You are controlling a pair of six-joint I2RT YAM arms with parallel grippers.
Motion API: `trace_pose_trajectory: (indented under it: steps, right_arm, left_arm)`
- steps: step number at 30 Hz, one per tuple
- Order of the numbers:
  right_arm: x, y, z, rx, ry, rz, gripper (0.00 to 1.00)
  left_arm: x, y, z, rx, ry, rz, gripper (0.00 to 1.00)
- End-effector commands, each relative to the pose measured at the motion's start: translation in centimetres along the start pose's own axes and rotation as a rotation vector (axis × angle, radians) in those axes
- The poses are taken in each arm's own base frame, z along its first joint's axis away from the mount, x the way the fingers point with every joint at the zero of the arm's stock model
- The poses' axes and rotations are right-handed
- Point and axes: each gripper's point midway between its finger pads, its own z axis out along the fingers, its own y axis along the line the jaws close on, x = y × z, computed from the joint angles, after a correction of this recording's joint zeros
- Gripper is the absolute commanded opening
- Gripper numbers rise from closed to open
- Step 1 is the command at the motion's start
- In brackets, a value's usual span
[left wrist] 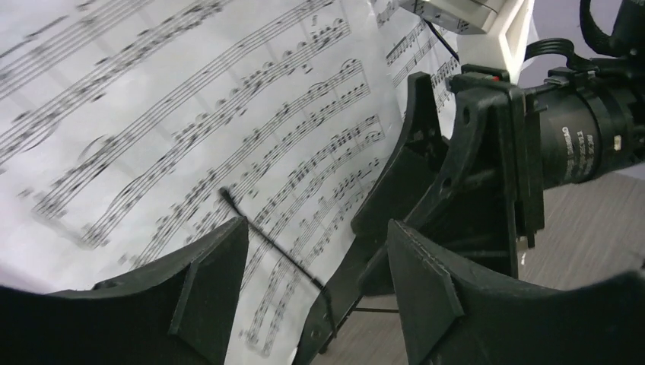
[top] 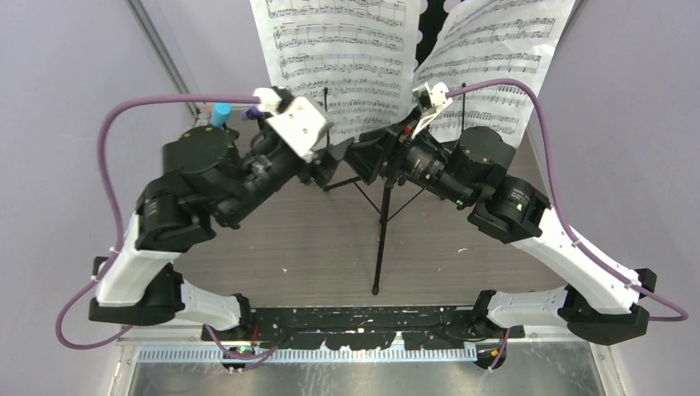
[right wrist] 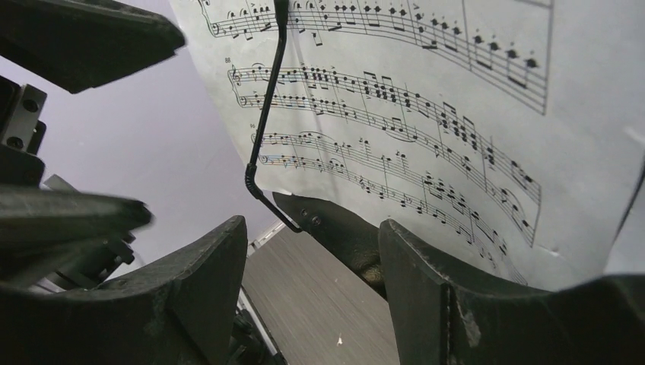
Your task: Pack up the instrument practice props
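Observation:
The black music rack stands mid-table on tripod legs (top: 381, 231). Two white sheet-music pages lean on it, one on the left (top: 338, 58) and one on the right (top: 495, 58). My left gripper (top: 333, 162) is open at the lower edge of the left page (left wrist: 190, 129); the rack's ledge (left wrist: 342, 304) and a wire page holder (left wrist: 266, 236) lie between its fingers (left wrist: 205, 289). My right gripper (top: 373, 162) is open and empty at the lower right of the left page, near the ledge (right wrist: 342, 232) and the same wire holder. A cyan microphone tip (top: 220, 113) shows behind my left arm. The mic holders are out of view.
The wood-grain table (top: 314, 239) is closed in by grey-lilac walls at left and right. Purple cables (top: 107, 165) loop out from both arms. My two grippers sit close together, facing each other; the right one fills the right side of the left wrist view (left wrist: 487, 152).

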Motion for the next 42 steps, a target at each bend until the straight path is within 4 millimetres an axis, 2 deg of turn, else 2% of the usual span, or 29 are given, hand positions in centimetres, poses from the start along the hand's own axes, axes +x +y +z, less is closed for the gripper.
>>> trace_pose_trajectory:
  steps: [1, 5, 10, 14, 23, 29, 35, 42]
  right_arm:
    - [-2.1, 0.8, -0.4, -0.025, -0.072, 0.001, 0.68]
    - [-2.2, 1.1, 0.1, -0.041, -0.085, 0.017, 0.66]
    - [-2.5, 1.8, 1.0, -0.068, -0.107, 0.067, 0.63]
    - [-2.9, 2.6, 1.6, -0.102, -0.124, 0.105, 0.61]
    - [-3.2, 2.9, 1.9, -0.114, -0.140, 0.133, 0.59]
    - [-3.2, 2.8, 1.9, -0.111, -0.141, 0.136, 0.58]
    - [-2.7, 2.6, 2.0, -0.108, -0.131, 0.131, 0.58]
    - [-2.4, 2.6, 1.9, -0.110, -0.122, 0.123, 0.58]
  left_arm:
    - [-2.9, 3.9, -5.7, -0.010, -0.137, -0.113, 0.68]
    - [-2.6, 4.4, -8.3, 0.024, -0.177, -0.165, 0.68]
    - [-1.4, 4.8, -9.3, 0.003, -0.168, -0.183, 0.67]
    - [-0.7, 4.6, -8.6, -0.012, -0.144, -0.176, 0.64]
    - [-1.7, 5.1, -7.7, -0.047, -0.152, -0.141, 0.63]
    - [-1.5, 4.6, -6.4, -0.054, -0.131, -0.110, 0.63]
    - [-3.5, 6.2, -7.2, -0.084, -0.180, -0.106, 0.62]
    - [-5.4, 6.9, -6.7, -0.099, -0.202, -0.067, 0.62]
